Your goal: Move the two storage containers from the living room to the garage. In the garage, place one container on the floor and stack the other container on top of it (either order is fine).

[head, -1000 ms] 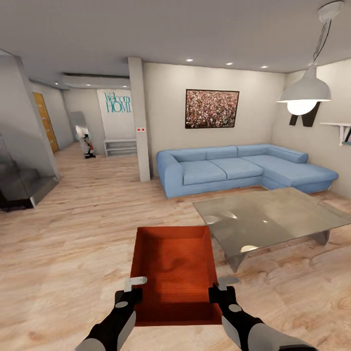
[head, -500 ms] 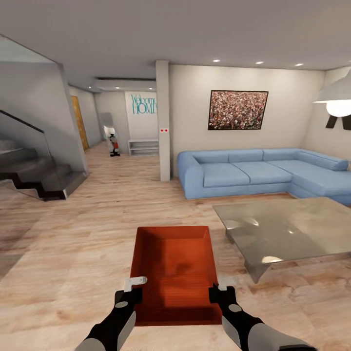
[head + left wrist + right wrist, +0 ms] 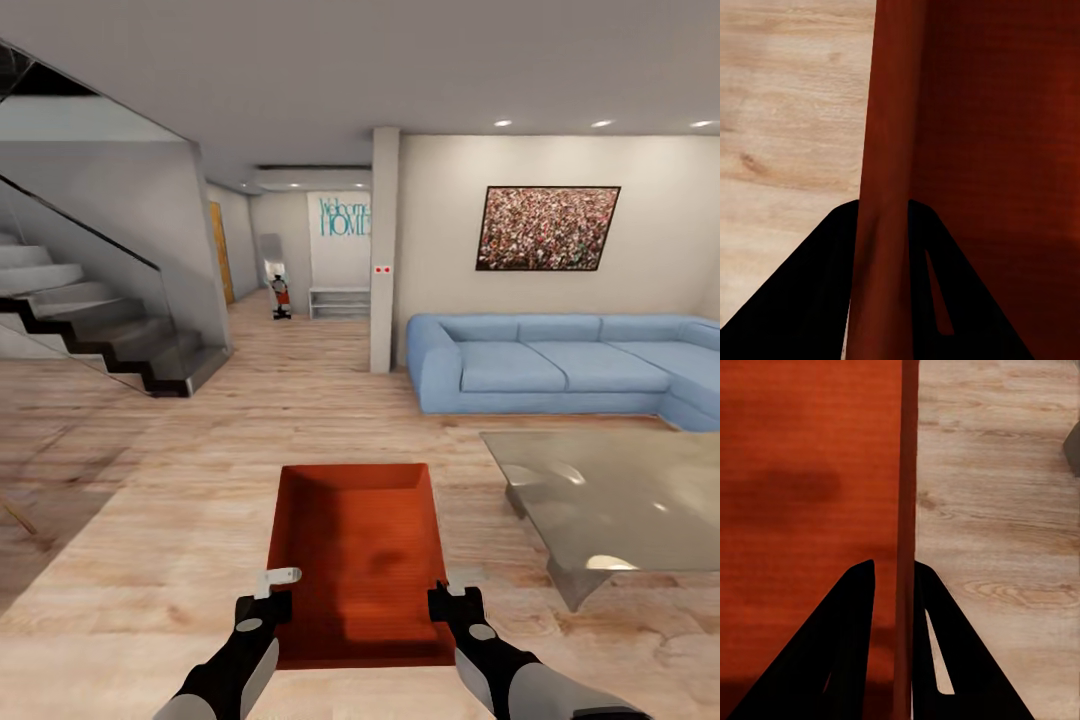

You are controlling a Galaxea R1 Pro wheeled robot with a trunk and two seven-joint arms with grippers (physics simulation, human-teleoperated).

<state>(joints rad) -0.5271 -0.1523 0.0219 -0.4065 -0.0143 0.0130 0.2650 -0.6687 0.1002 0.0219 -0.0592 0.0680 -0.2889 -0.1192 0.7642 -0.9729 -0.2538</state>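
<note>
I carry one red-orange lidless storage container (image 3: 358,555) in front of me, above the light wood plank floor (image 3: 150,520) of the living room. My left gripper (image 3: 272,590) is shut on its left wall (image 3: 881,150), with one dark finger on each side. At the opposite side my right gripper (image 3: 448,598) pinches the right wall (image 3: 907,495) the same way. The box's inside is bare. The second container is out of view.
A glass coffee table (image 3: 620,500) stands close at my right, a blue corner sofa (image 3: 560,365) behind it. A white pillar (image 3: 384,250) rises ahead, a hallway (image 3: 290,320) runs back past it, and a staircase with a glass side (image 3: 110,330) is at the left.
The whole view has swung left: sofa, table and pillar slid right and the staircase came further into view. The container and both grippers keep their places in front of me.
</note>
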